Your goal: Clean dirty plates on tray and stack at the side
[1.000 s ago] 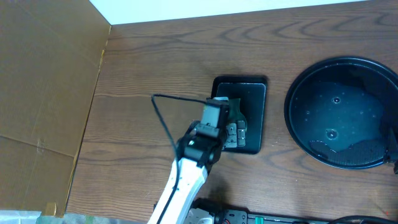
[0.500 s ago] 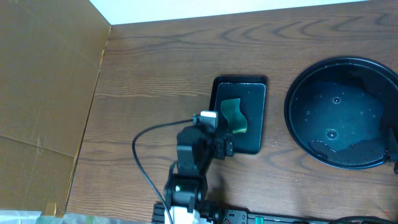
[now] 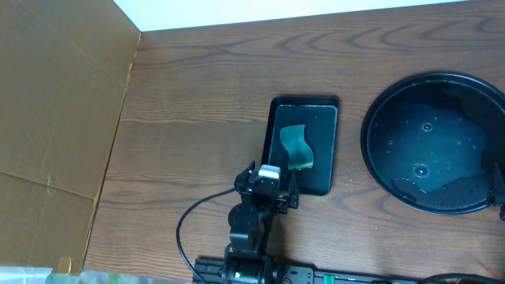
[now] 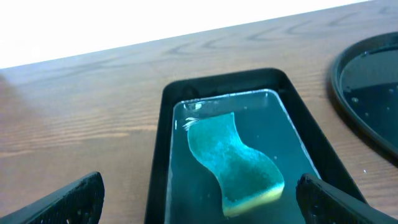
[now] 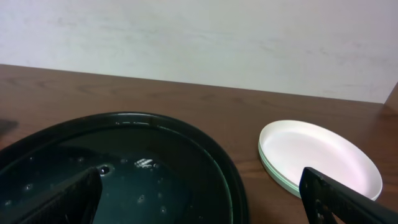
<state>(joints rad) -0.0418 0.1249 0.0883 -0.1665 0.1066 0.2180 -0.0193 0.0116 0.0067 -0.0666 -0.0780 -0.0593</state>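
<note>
We see the left arm (image 3: 246, 229) from above as stacked matte black segments topped by a small white block (image 3: 270, 170), with a thin black cable (image 3: 178, 230) looping beside it, and the wrist views show dark, ridged left fingers (image 4: 65, 199) and right fingers (image 5: 56, 199).

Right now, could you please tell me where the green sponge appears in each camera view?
Overhead: the green sponge lies mid-picture in the rectangular tray, left of the round tray.
Left wrist: the sponge is at centre, slightly low, in that rectangular tray.
Right wrist: not in it.
Shared landmark: the round tray, at right in overhead, at the right edge in left wrist, lower left in right wrist.
</note>
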